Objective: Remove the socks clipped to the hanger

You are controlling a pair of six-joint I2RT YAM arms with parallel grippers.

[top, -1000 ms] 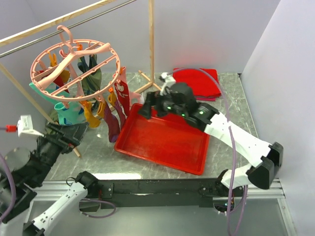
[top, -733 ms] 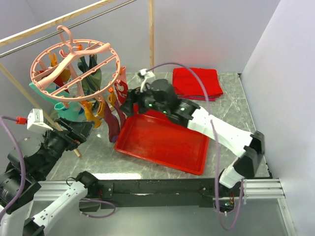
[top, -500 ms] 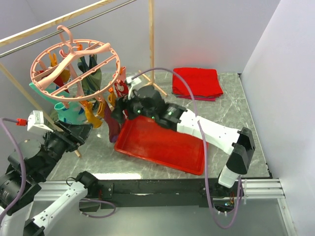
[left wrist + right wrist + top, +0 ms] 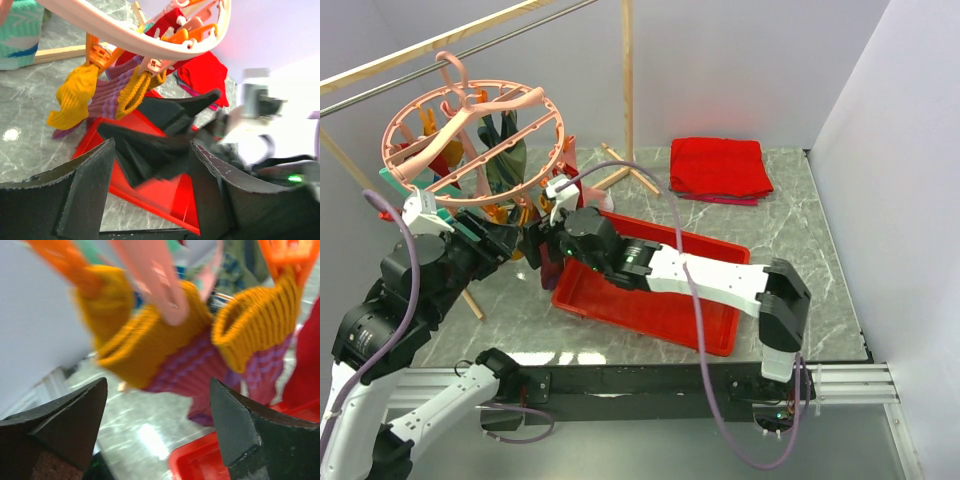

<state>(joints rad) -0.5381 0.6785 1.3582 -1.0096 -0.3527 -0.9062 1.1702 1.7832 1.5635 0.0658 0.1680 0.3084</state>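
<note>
The socks (image 4: 566, 178), small soft knitted ones in maroon, dark green, teal and mustard yellow, are hanging from the round pink plastic drying hanger (image 4: 558, 126) in the upper left of the overhead frame, pinched by small dangling orange and pink clips (image 4: 93, 50).

The right gripper (image 4: 538, 243) is reaching across the shallow red plastic tray (image 4: 715, 325) toward the lower right of the ring. In its wrist view its black fingers (image 4: 65, 420) are standing wide apart, grasping nothing. Two mustard-cuffed, purple-striped socks are filling the centre of that view, just ahead of the fingers. The left gripper (image 4: 505, 240) is hovering at the lower left of the ring, likewise spread and holding nothing, and is facing the same pair.

The step in hand looks like the approach to a first striped sock. The next move is calling for the right fingers to pass around one striped body below its cuff. They must then close firmly and pull down and away until the clip lets go, minding that the hanger may swing on its hook (image 4: 448, 65).
</note>
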